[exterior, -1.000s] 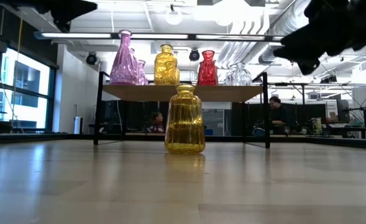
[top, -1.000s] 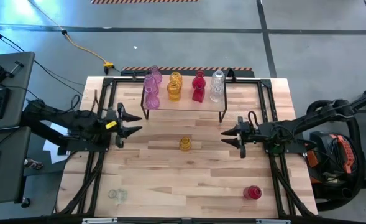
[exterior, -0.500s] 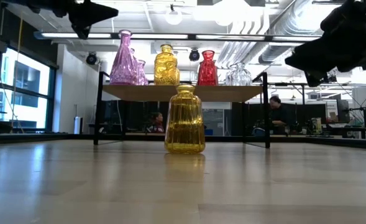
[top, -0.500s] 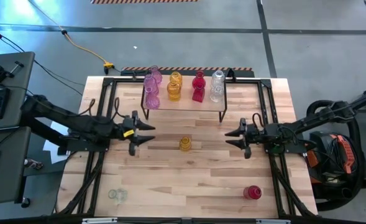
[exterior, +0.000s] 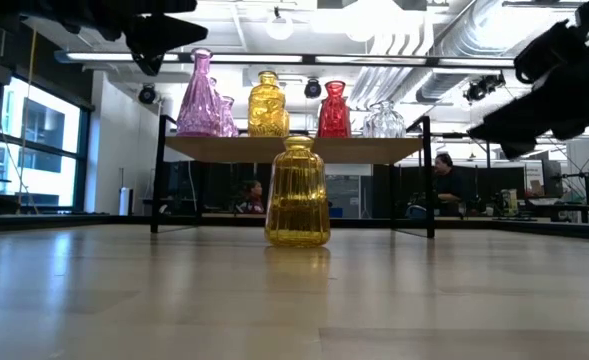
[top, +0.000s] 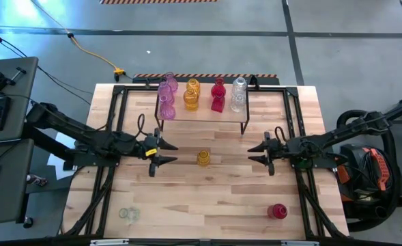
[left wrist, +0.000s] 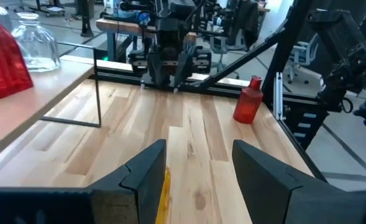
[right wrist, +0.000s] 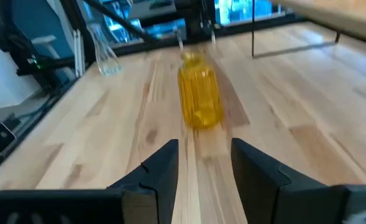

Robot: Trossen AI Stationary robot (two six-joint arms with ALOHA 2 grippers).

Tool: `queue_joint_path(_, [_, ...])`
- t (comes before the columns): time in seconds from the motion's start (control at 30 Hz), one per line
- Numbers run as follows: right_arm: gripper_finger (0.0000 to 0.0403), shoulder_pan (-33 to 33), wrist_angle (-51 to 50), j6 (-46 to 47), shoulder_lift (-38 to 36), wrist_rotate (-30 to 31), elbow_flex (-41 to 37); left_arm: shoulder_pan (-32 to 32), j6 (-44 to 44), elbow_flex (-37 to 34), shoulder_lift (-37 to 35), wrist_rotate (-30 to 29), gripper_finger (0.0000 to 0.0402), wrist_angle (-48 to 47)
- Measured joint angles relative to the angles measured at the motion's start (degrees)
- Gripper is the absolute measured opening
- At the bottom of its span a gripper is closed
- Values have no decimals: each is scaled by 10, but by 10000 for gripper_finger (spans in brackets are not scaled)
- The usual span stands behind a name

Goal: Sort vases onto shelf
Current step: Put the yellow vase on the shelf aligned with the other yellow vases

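Observation:
A yellow vase (top: 203, 158) stands upright on its base at the middle of the table, and also shows in the low view (exterior: 297, 193). My left gripper (top: 176, 154) hovers open just left of it, fingers pointing level at it. My right gripper (top: 249, 154) hovers open farther off on the vase's right and sees the yellow vase (right wrist: 199, 93) ahead. The shelf (top: 201, 115) stands at the far middle with several pink, yellow, red and clear vases on its board. A red vase (top: 276, 211) stands near right, a clear vase (top: 127, 214) near left.
Black metal frame rails (top: 116, 102) run along the table's left, right and far sides. The shelf's thin wire legs (left wrist: 99, 87) stand just beyond the left gripper's path. Bare wood lies between the yellow vase and the near edge.
My left gripper has travelled toward the table's right edge, coming close to the yellow vase, and has sunk a little and tipped downward. My right gripper has sunk a little and drawn slightly back toward the right. No vase has moved.

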Motion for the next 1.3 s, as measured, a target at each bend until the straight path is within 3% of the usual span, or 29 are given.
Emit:
queue_joint_path(0.33, [130,0,-35,71,0,0,0,0,39,0,86,0,177,84])
queue_joint_path(0.57, [130,0,-35,71,0,0,0,0,39,0,140,-3,177,149])
queue_joint_path(0.97, [130,0,-35,70,0,0,0,0,4,0,246,-171,177,248])
queue_joint_path(1.17, [130,0,-35,70,0,0,-1,0,-37,8,288,-212,177,277])
queue_joint_path(1.3, [130,0,-36,70,0,0,-1,1,-13,36,319,-225,177,278])
